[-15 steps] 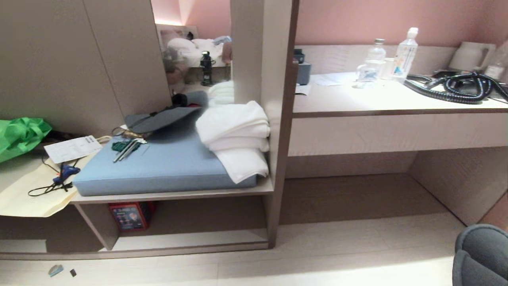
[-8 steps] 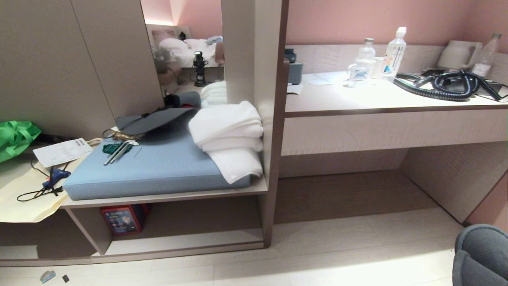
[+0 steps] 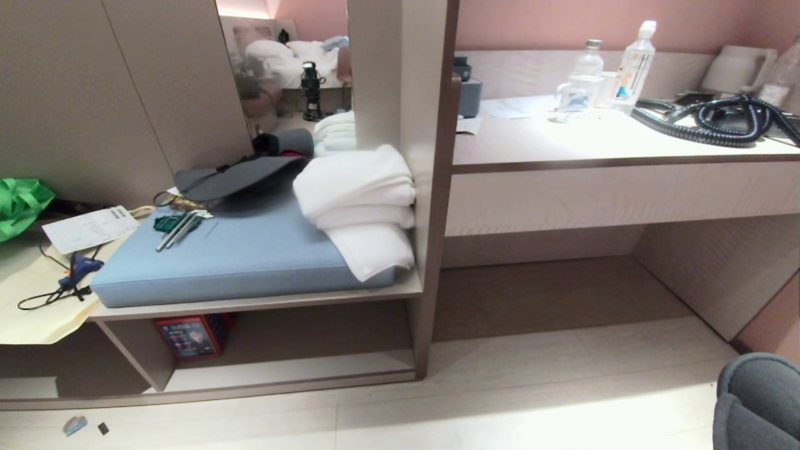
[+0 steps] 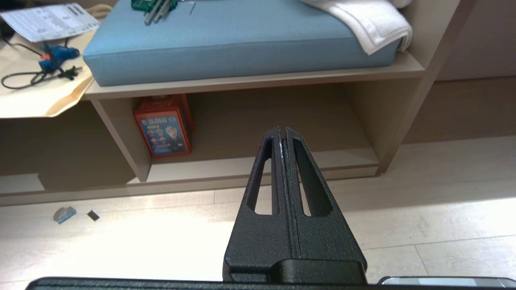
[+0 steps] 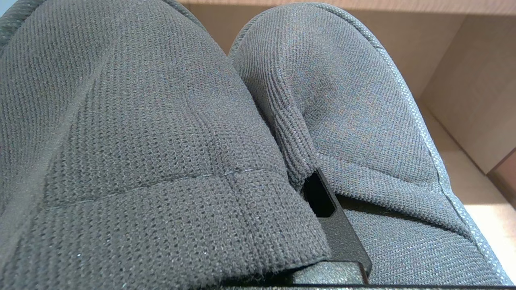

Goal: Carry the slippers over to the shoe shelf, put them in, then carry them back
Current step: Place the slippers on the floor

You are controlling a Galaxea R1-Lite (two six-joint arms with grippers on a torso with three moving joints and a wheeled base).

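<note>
While slippers (image 5: 161, 121) fill right tool, red box (image 3: 187, 335) in shoe shelf (image 3: 287, 369)

Two slippers (image 5: 161, 121). Three clear bottles (image 3: 578, 81) on the counter. One hat (image 3: 237, 178). One blue cushion (image 3: 250, 256). One stack of white towels (image 3: 359, 206). One red box (image 3: 187, 336). One green bag (image 3: 19, 203).

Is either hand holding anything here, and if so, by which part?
The right hand holds both slippers, its fingers between the two wide knitted bands at their edges. The left hand is shut and empty.
</note>
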